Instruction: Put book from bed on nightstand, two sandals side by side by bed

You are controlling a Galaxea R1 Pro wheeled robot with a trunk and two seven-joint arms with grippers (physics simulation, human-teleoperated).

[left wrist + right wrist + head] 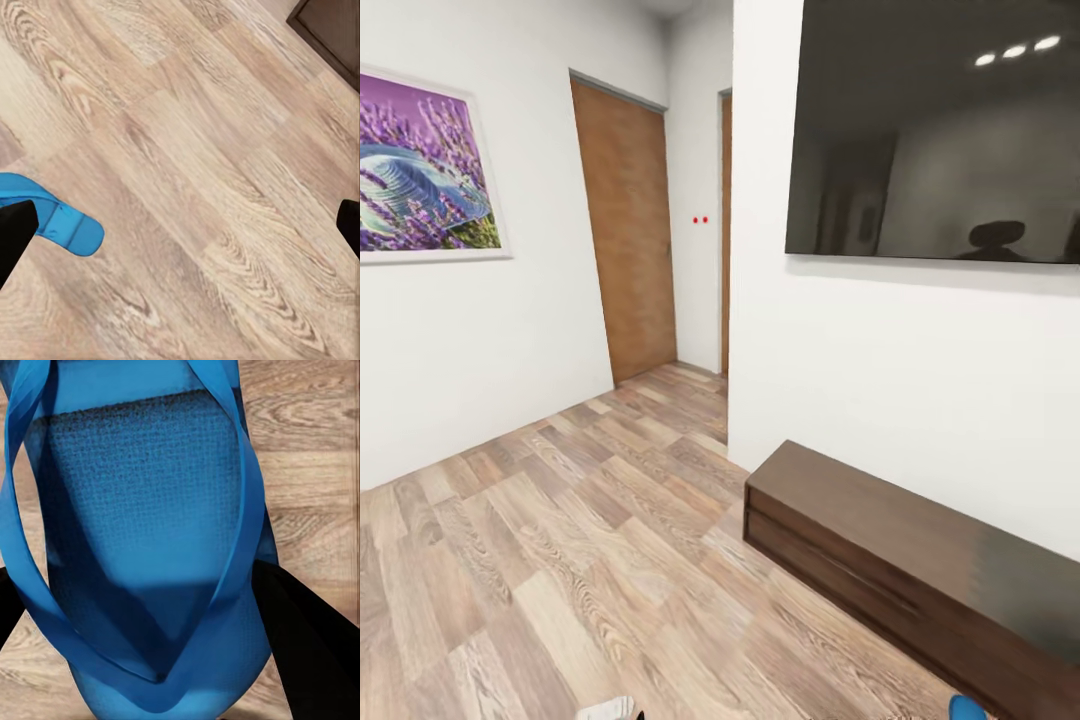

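floor [560, 560] bare planks, robot in transit by long low cabinet [920, 580] | right claw [180, 660] grips one sandal [150, 532], carried for placing beside bed | left claw [180, 225] wide, hovering; second sandal [64, 221] lies on floor below

I count two brown doors: one [625, 230] on the left wall, one [726, 235] further back in the passage. One framed lavender picture [422, 170]. One dark wall screen [935, 135]. One long low dark cabinet [905, 570]. Two small red dots [700, 219] on the far wall. Blue sandals: one [64, 221] in my left wrist camera, one [150, 547] close up in my right.
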